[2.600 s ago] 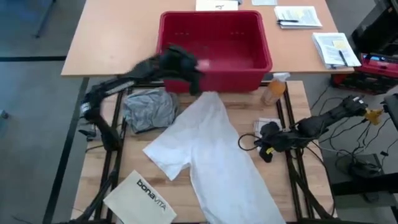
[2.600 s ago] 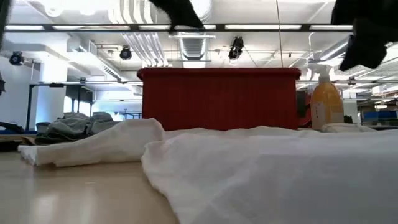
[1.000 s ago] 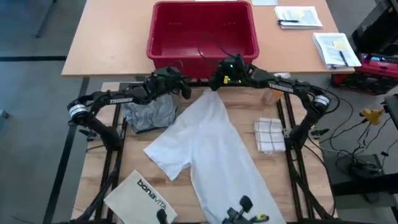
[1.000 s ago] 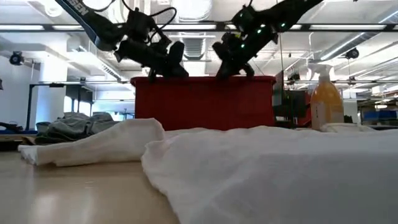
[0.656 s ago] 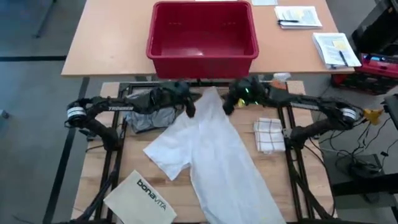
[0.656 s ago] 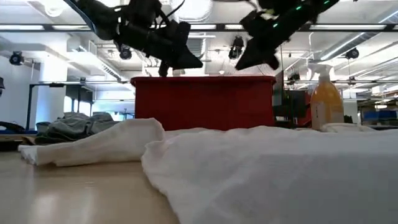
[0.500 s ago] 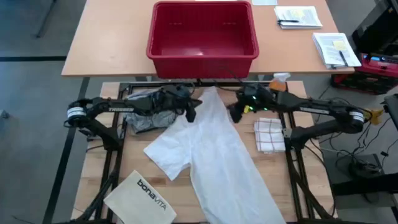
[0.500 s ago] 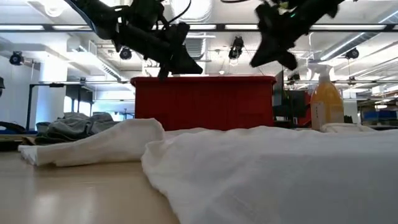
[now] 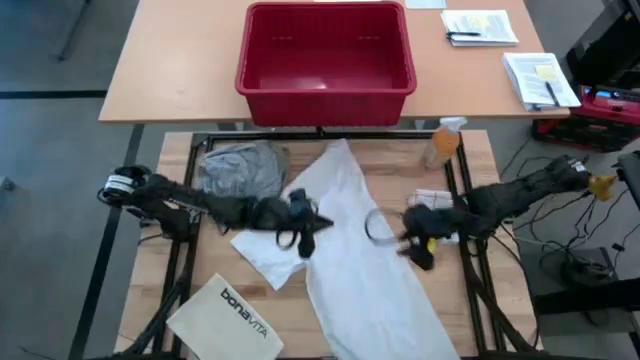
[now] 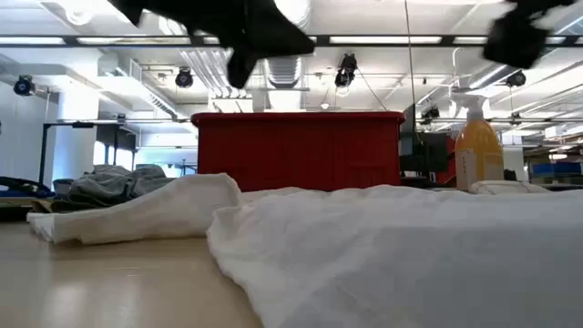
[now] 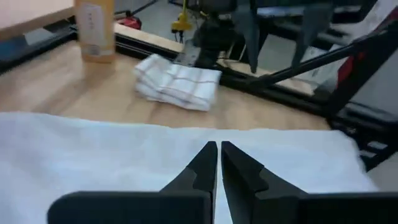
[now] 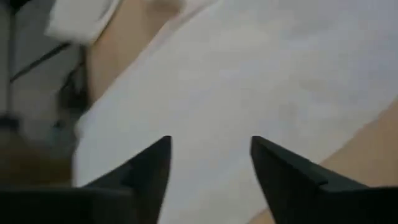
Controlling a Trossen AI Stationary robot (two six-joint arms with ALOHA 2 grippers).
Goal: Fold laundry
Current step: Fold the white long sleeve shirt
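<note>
The laundry in view is a large white shirt (image 9: 350, 240), spread flat and slanting across the middle of the table, and a crumpled grey T-shirt (image 9: 240, 168) lying at the far left. My left gripper (image 9: 318, 225) hovers shut above the shirt's left half; in its wrist view the fingers (image 11: 217, 158) point across the white cloth (image 11: 124, 155). My right gripper (image 9: 385, 225) hovers open above the shirt's right edge, its fingers (image 12: 208, 155) spread over white cloth (image 12: 249, 74). In the low view both grippers (image 10: 260, 32) (image 10: 519, 36) are well above the cloth.
A red basket (image 9: 325, 60) stands on the far table. A spray bottle (image 9: 440, 145) and a folded checked towel (image 11: 177, 84) sit at the far right. A white "bonavita" bag (image 9: 225, 310) lies at the near left. Dark frame rails (image 9: 185, 250) run along both sides.
Both grippers have come from just in front of the red basket toward the table's near edge. They now hang over the middle of the white shirt, the left on its left side, the right on its right. The shirt and T-shirt have stayed put.
</note>
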